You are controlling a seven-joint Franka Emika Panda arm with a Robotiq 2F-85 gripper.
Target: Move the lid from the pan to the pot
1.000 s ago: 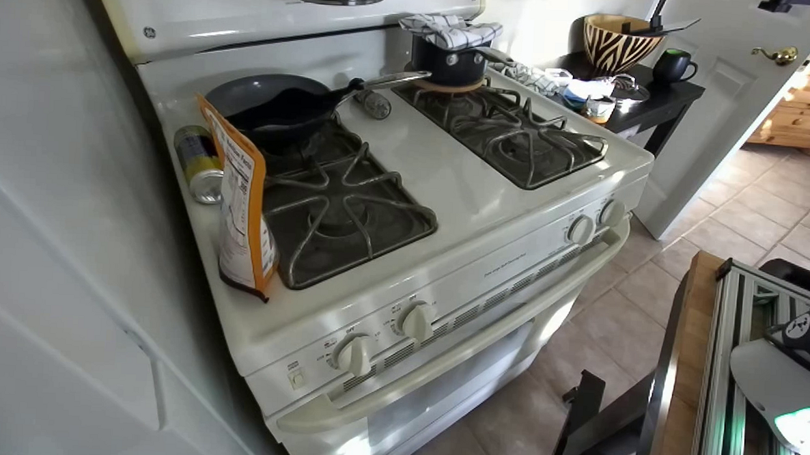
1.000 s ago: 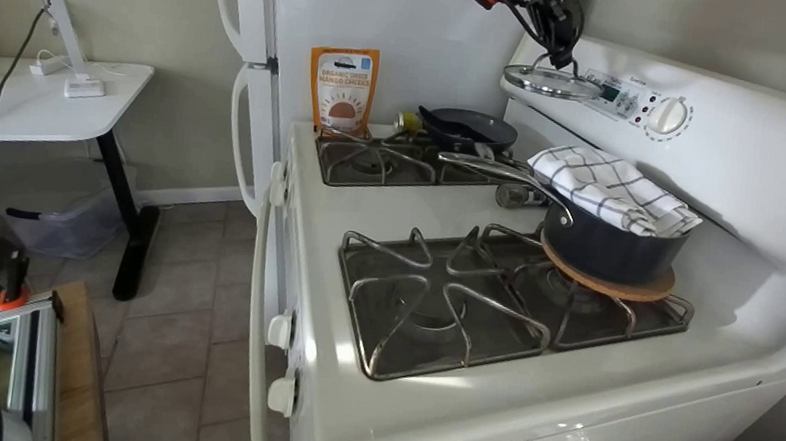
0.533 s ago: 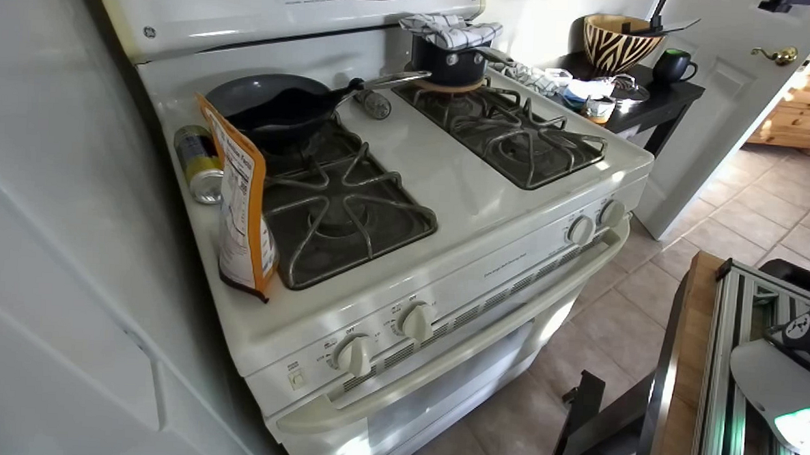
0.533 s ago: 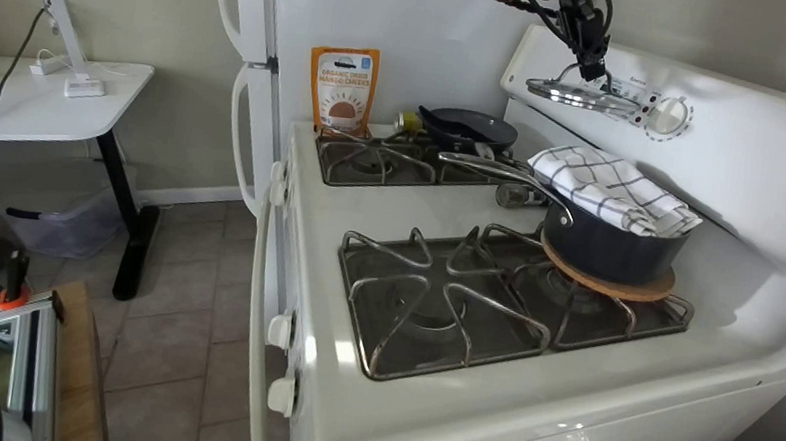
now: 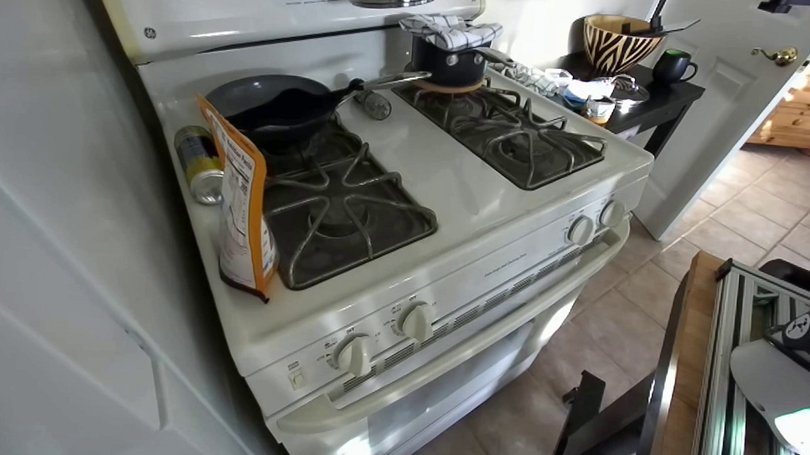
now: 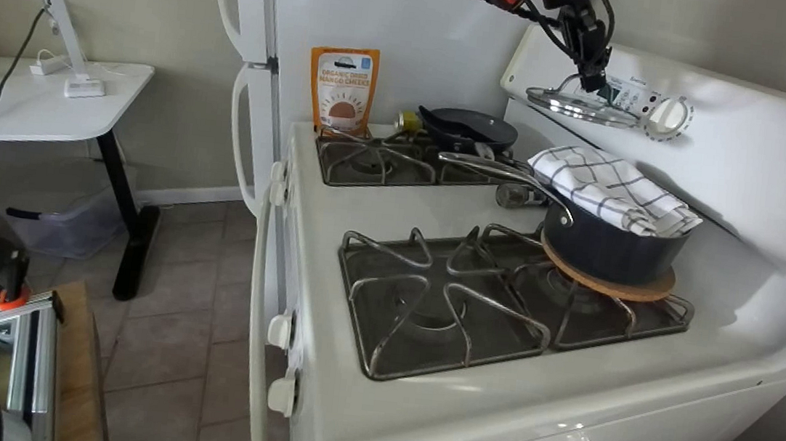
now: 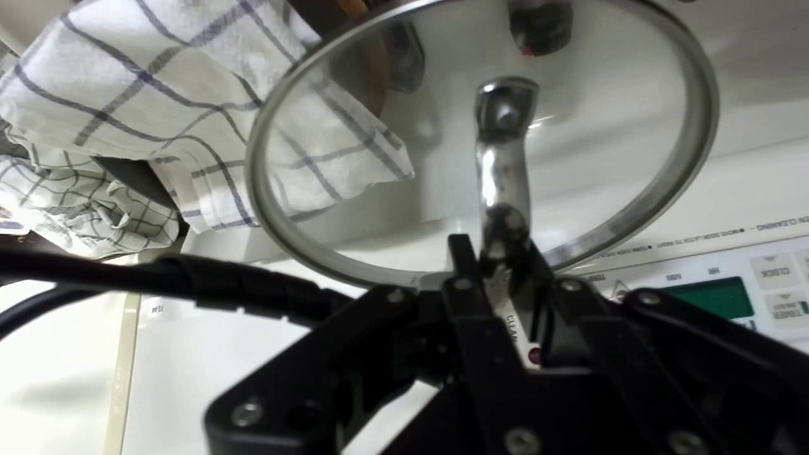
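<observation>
The lid is clear glass with a silvery rim and an arched metal handle. It hangs in the air near the stove's back panel in both exterior views. My gripper is shut on the lid's handle; the wrist view shows the fingers on either side of it. The black pan sits on the back burner near the fridge with a dark utensil in it. The dark pot stands on the other back burner. A folded checked towel covers its top. The lid is above and short of the pot, towards the pan.
The pot stands on a round cork mat, its handle pointing towards the pan. A jar lies between the burners. An orange pouch and a can are by the fridge. The back panel rises behind the lid.
The lid and gripper have moved along the back panel from above the pan's side towards the pot. In the last half second they have dropped slightly. The pan and pot have not moved.
</observation>
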